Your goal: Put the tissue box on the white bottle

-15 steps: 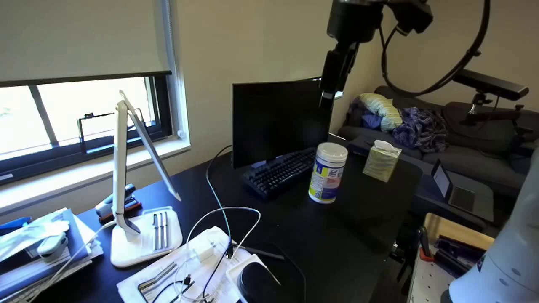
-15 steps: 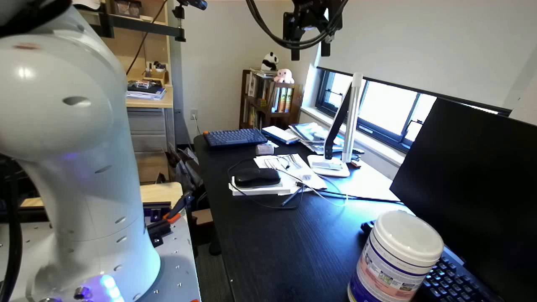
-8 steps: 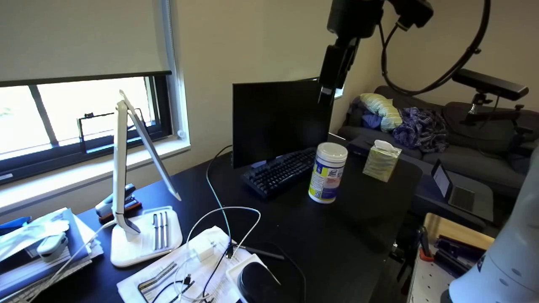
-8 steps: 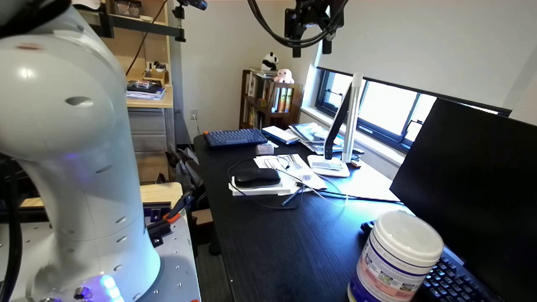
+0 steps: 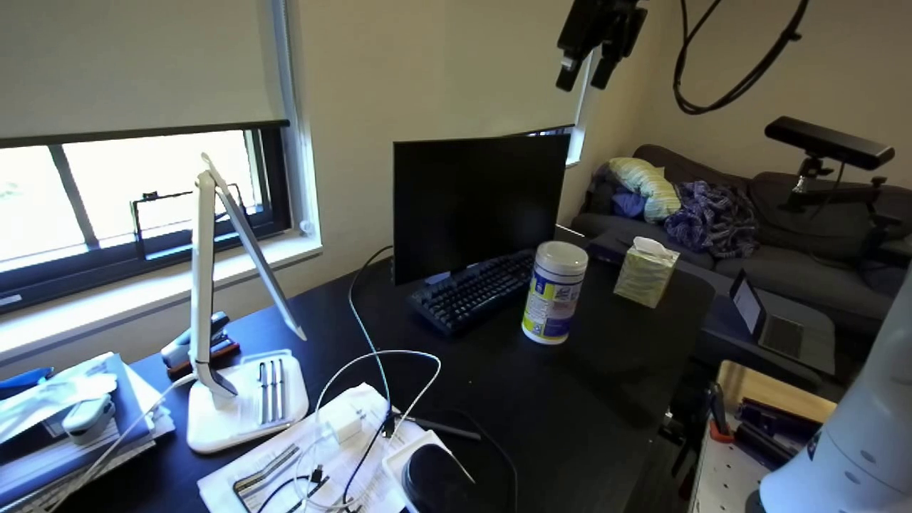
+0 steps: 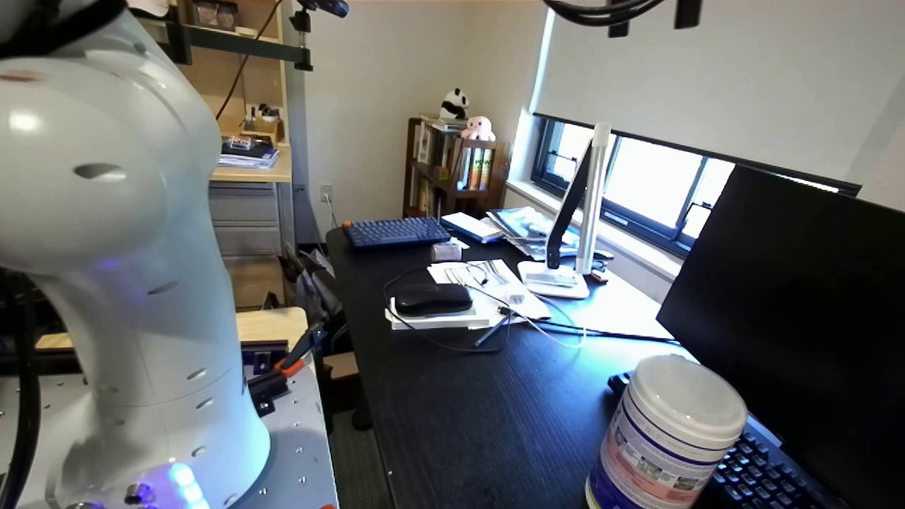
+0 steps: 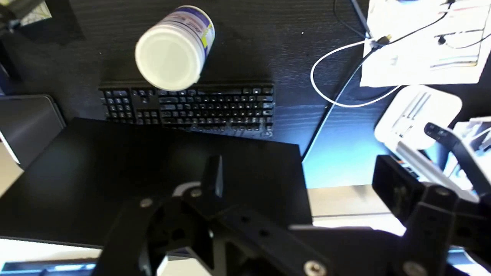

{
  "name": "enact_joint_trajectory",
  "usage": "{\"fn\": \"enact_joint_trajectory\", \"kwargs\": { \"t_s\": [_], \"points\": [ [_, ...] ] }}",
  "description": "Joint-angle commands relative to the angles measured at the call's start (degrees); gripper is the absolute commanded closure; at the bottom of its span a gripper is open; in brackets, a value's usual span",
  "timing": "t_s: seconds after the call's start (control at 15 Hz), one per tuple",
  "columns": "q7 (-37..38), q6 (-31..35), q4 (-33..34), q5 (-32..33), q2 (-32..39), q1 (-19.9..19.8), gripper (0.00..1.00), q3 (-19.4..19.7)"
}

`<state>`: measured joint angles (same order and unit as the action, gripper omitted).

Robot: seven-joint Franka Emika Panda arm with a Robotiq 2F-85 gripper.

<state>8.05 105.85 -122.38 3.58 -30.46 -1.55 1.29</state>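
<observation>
The white bottle, a wipes canister with a white lid and a yellow and purple label, stands upright on the black desk. It also shows in an exterior view and at the top of the wrist view. The tissue box, pale green with a white tissue on top, stands on the desk beyond the bottle. A patterned corner, likely of this box, shows at the wrist view's top left. My gripper is open and empty, high above the monitor's top edge; its fingertips also show in an exterior view and the wrist view.
A monitor and a black keyboard are beside the bottle. A white desk lamp, papers and loose cables lie toward the window. A camera on a stand is beside the arm.
My gripper has risen and turned, so both fingers now show above the monitor; it has moved up and right in an exterior view. The bottle and tissue box have not moved.
</observation>
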Motion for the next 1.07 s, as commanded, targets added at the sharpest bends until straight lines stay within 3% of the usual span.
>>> {"fn": "enact_joint_trajectory", "kwargs": {
  "t_s": [0.0,0.33,0.4,0.47,0.73,0.87,0.93,1.0],
  "points": [
    [1.8,0.6,1.7,-1.6,2.4,-4.8,0.0,4.6],
    [5.1,3.9,3.6,-2.2,5.9,-11.1,0.0,10.5],
    [7.1,5.1,3.6,-2.8,5.7,-11.8,0.0,10.5],
    [2.9,3.6,1.8,-1.5,4.2,-11.4,0.0,10.5],
    [5.5,4.7,2.7,-2.1,4.9,-12.0,0.0,10.5],
    [6.3,10.2,0.9,-3.4,4.0,-11.6,0.0,10.3],
    [6.4,8.8,1.9,-3.0,5.5,-11.7,0.0,10.2],
    [8.2,11.4,2.1,-2.7,7.9,-12.5,0.0,10.4]
  ]
}}
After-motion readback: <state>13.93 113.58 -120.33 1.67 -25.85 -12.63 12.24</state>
